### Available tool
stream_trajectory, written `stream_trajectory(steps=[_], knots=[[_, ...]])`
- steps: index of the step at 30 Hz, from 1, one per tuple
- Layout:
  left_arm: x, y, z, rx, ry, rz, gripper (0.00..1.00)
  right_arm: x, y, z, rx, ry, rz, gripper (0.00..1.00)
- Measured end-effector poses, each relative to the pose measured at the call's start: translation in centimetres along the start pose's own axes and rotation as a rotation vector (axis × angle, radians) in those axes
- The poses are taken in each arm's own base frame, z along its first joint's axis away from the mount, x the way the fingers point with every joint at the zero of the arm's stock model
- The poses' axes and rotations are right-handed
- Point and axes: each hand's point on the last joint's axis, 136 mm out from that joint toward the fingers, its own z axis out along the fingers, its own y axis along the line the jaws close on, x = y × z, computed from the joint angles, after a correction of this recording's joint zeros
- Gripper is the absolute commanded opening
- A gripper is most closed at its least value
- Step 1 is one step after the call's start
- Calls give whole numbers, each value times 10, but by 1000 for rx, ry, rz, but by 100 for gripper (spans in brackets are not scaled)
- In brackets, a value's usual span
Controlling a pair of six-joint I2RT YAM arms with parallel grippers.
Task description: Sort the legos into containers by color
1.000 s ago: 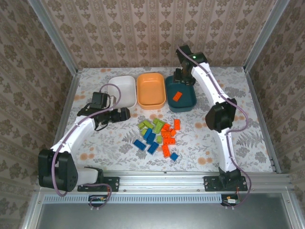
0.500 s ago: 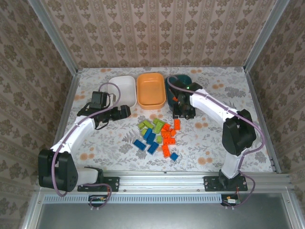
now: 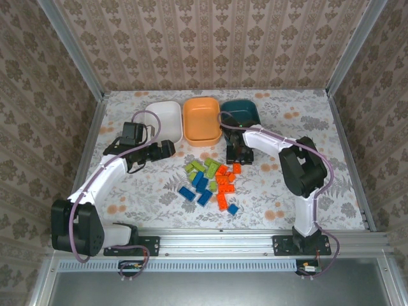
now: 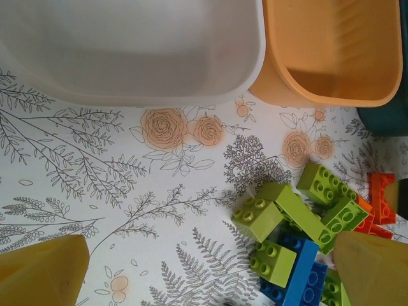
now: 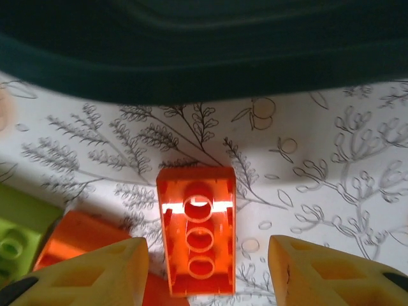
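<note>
Legos (image 3: 209,180) in orange, blue and lime green are lying heaped mid-counter (image 3: 146,191). At the heap's far edge the right gripper (image 3: 236,157) is hovering with jaws apart, straddling an upturned orange brick (image 5: 197,236) without clamping it. Off to the left, the left gripper (image 3: 167,150) is hanging wide open, just before the white bowl (image 3: 159,115). Farther back, the orange bowl (image 3: 202,124) and teal bowl (image 3: 245,109) are sitting beside it in a row.
</note>
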Motion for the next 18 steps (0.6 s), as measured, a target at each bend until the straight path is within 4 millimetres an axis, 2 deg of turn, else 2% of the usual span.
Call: stream_trajectory(steps=[6, 9, 13, 18], knots=[[3, 0, -4, 1, -5, -3, 100, 3, -1, 13, 11, 21, -2, 50], [3, 0, -5, 2, -7, -6, 100, 5, -2, 18, 14, 25, -4, 45], [3, 0, -5, 2, -7, -9, 100, 5, -1, 18, 8, 23, -4, 36], [3, 0, -5, 2, -7, -9, 100, 5, -1, 15, 5, 18, -5, 34]])
